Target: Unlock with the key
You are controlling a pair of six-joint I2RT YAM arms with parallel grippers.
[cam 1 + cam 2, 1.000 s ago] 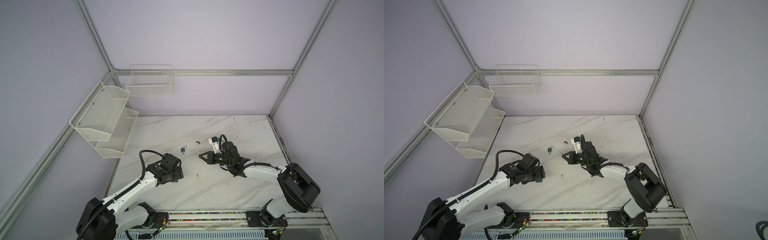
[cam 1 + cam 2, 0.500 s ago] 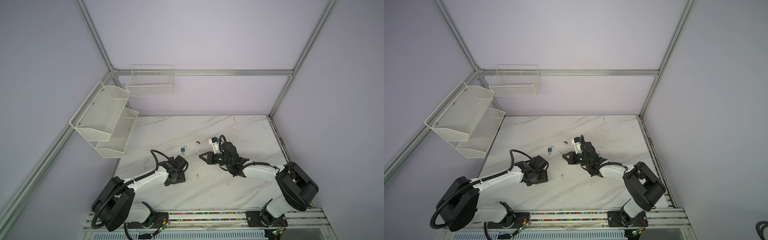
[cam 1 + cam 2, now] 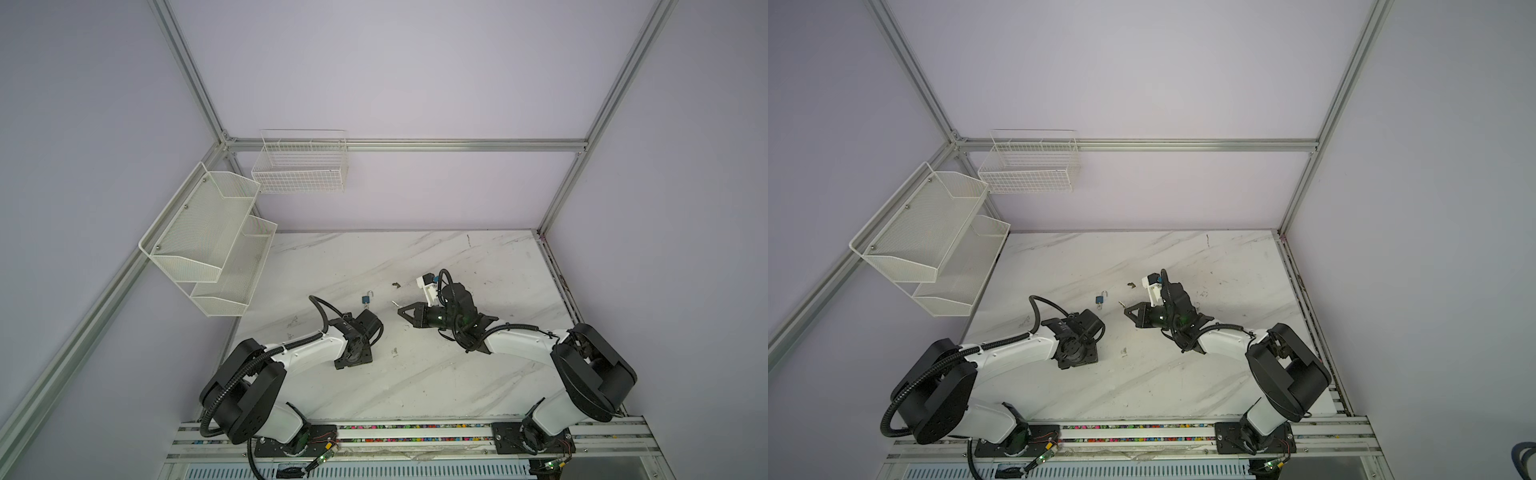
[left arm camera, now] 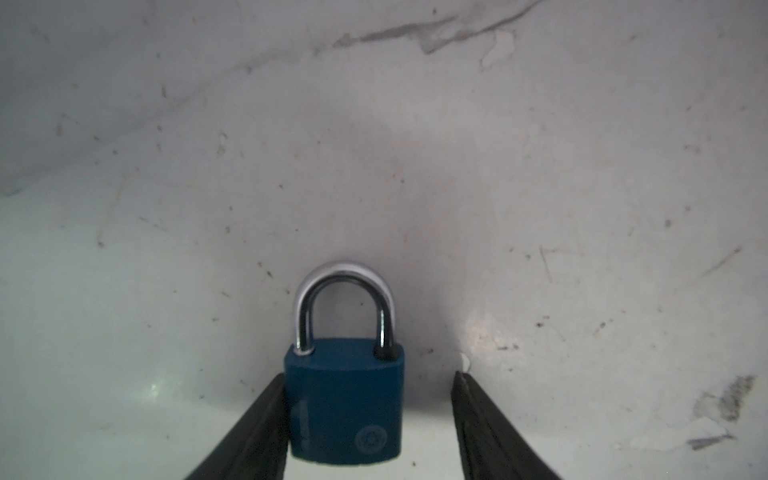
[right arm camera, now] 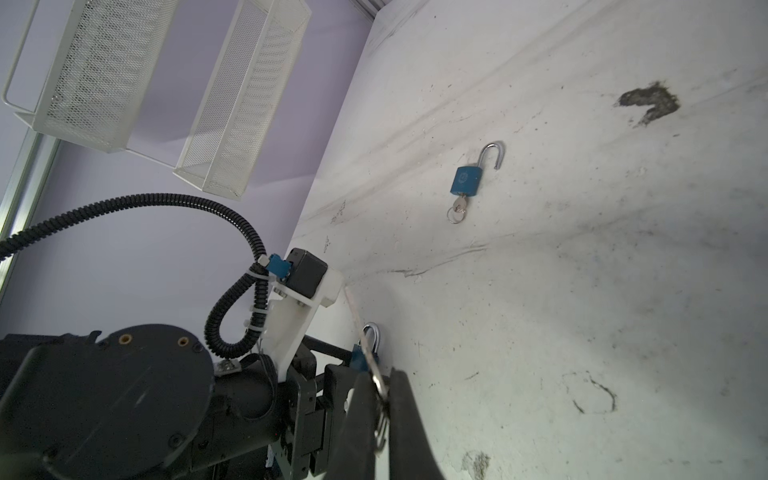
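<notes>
- The closed padlock, a blue body with a steel shackle pushed home, lies on the counter near its middle, between the fingers of the left hand. In both top views the left wrist hides it.
- The left hand is spread around the padlock body. One finger touches a side of the body, and the other finger stands apart from it with a clear gap. Nothing is pinched yet.
- What has changed: a second ago the left arm was stretched out with its hand a little further from the middle. It has now folded in and carried the hand to this padlock, and the fingers are coming together. I judge that the grasp on the lock is the step in hand and is almost done.
- The right hand has stayed where it was. It is pressed together on the head of the key, and the blade sticks out free toward the left hand.
- For the task this means the key is ready and only a firm hold on the lock is missing. The keyhole does not show in any view.
- Further out lies a second padlock, with its shackle swung open and its own key in it. Neither hand touches it.
</notes>
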